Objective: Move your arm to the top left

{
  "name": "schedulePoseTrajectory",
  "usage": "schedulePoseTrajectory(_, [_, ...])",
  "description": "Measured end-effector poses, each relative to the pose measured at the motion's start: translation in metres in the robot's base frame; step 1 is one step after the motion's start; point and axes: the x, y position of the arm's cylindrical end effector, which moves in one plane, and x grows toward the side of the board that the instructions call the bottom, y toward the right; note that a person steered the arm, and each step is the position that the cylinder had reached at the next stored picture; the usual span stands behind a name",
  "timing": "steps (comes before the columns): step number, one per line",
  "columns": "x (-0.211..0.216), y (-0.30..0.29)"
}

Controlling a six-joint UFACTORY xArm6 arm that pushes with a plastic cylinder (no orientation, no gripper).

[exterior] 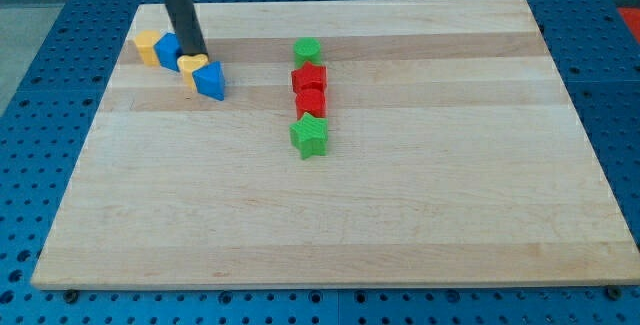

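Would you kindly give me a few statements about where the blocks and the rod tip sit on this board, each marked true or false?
1. My tip is in the view's top left part of the wooden board, among the yellow and blue blocks. True.
2. The two red blocks lie between two green blocks in a rough column. True.
3. The blue triangular block sits at the view's right edge of the board. False: it is in the top left cluster, just below right of my tip.
4. A yellow block is the leftmost block. True.
5. The green blocks touch the yellow ones. False: bare board separates the two groups.
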Motion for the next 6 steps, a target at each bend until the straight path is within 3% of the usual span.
schedulePoseTrajectory(2, [0.026, -0.006])
schedulePoseTrajectory(3, [0.008, 0.01])
schedulePoseTrajectory(5, [-0.089, 0.037])
schedulePoseTrajectory(6, [-0.112, 0.003])
